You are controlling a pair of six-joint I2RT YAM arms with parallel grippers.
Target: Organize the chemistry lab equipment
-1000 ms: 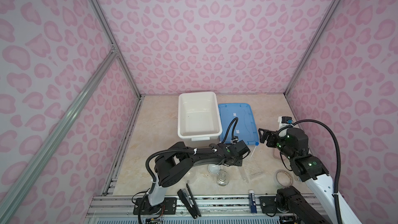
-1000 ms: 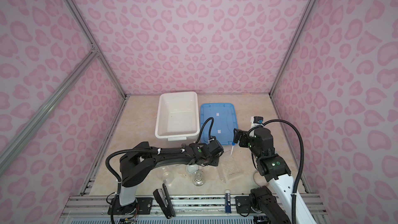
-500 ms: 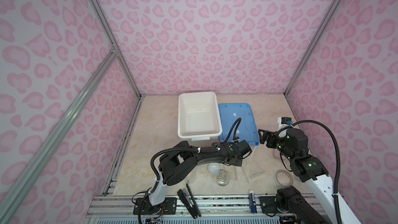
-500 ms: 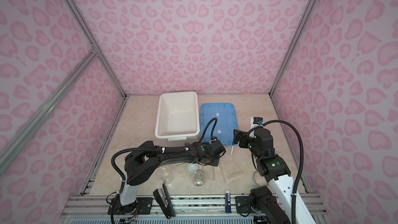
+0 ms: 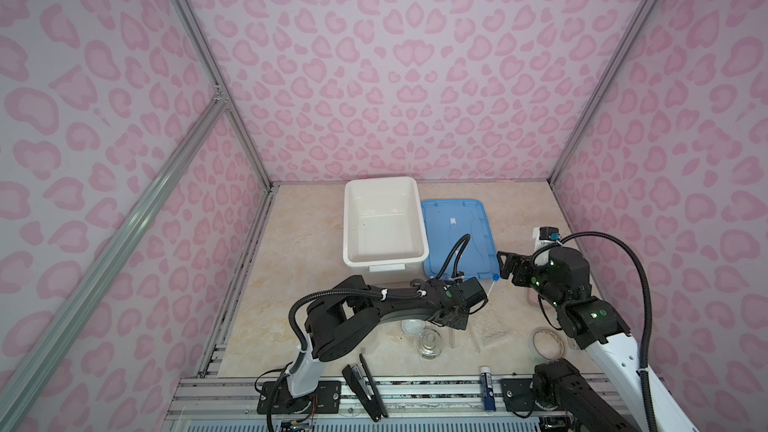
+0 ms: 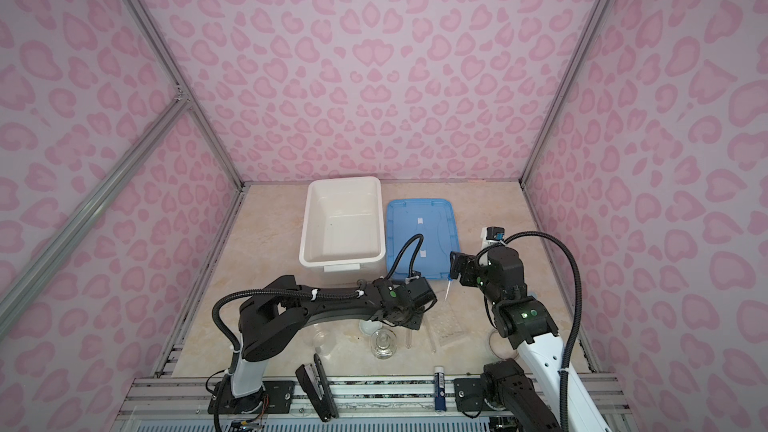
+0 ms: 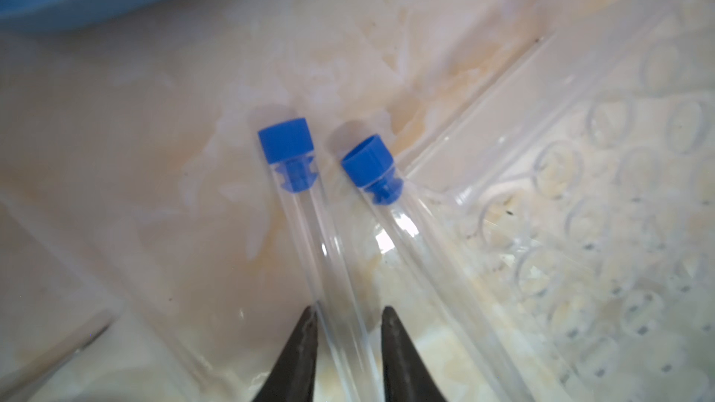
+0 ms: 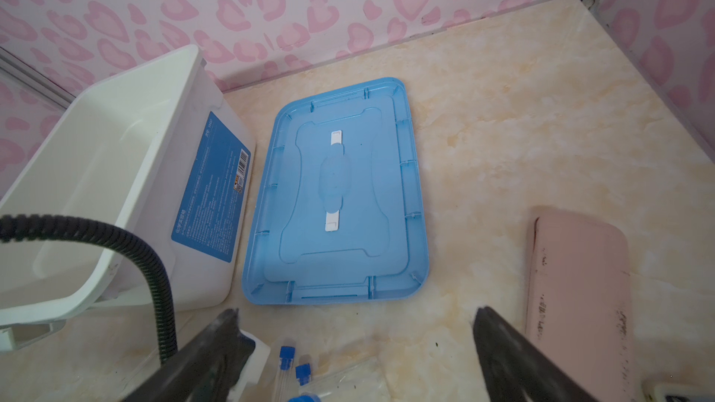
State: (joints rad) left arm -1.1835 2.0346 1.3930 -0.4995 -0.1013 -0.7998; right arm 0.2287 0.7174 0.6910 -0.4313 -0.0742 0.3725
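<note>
Two blue-capped clear tubes lie side by side on the table beside the clear rack [image 7: 580, 206]. My left gripper [image 7: 348, 313] is closing on the left tube [image 7: 286, 145]; its glass runs between the two black fingertips. The second tube [image 7: 369, 164] lies just outside the jaws. In both top views the left gripper [image 5: 453, 322] [image 6: 409, 320] sits low between a glass jar [image 5: 430, 342] and the rack [image 5: 492, 326]. A white domed piece [image 5: 411, 327] lies under the left forearm. My right gripper [image 5: 509, 268] [image 8: 356, 326] hangs open near the blue lid's front corner, holding nothing.
A white bin [image 5: 422, 222] and a blue lid [image 5: 457, 234] lie side by side at the back. A tape roll [image 5: 548, 342], a blue-and-white stick [image 5: 487, 388] and a black stapler [image 5: 365, 388] sit near the front edge. A pink flat pad [image 8: 576, 284] lies by the right gripper.
The left arm's elbow has swung a little to the right and the left jaws have narrowed around the tube. The right arm has hardly moved.
</note>
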